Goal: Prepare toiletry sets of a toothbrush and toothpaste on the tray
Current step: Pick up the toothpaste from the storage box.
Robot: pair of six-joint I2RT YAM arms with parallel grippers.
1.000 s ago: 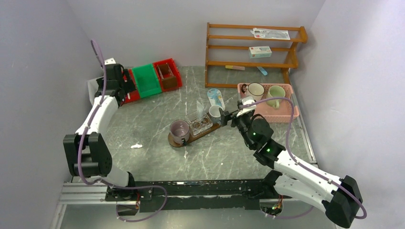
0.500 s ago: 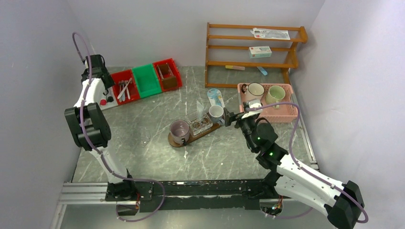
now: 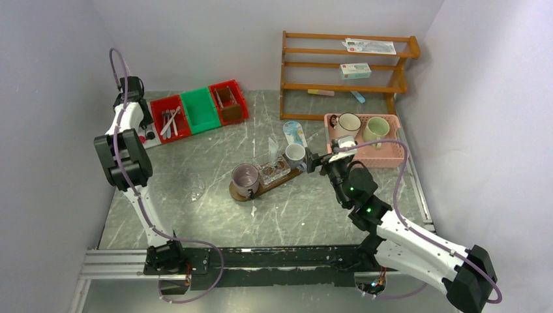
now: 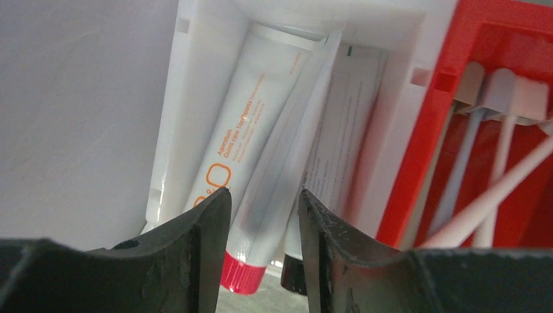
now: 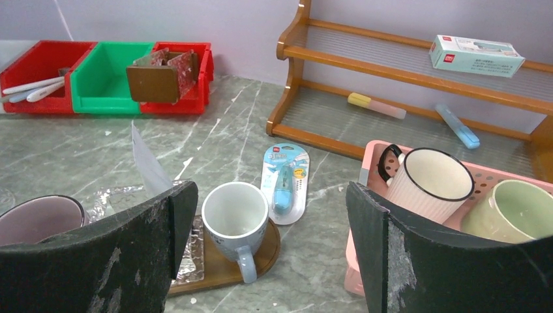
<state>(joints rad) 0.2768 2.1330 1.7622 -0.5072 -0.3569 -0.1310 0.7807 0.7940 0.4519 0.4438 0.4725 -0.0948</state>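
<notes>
- Top view: the tray (image 3: 277, 182) is lying slantwise mid-counter (image 3: 215, 222). It is carrying a purple mug (image 3: 246, 177) at its near-left end, a clear crumpled thing (image 3: 274, 169) in the middle and a white mug (image 3: 295, 154) at its far-right end.
- The right end effector (image 3: 310, 163) is hovering just right of the white mug, spread wide and gripping nothing.
- The left end effector (image 3: 139, 116) is hanging at the far left over a white bin (image 3: 149, 137), which is touching a red bin (image 3: 158, 104) holding toothbrushes (image 3: 169, 121).
- Left wrist view: its fingers (image 4: 202, 261) are standing narrow, straddling a blurred white tube (image 4: 261, 215) with a red cap in the white bin. Whether they are pressing it I cannot tell.
- A second tube (image 4: 251, 111), printed in orange, is lying against the first on its left. The toothbrushes are leaning in the red bin to the right.
- Right wrist view: its fingers (image 5: 130, 254) are gaping wide with nothing between them. Beyond them the white mug is sitting on the tray's rounded end, handle toward the camera, and the purple mug is showing at the left edge.
</notes>
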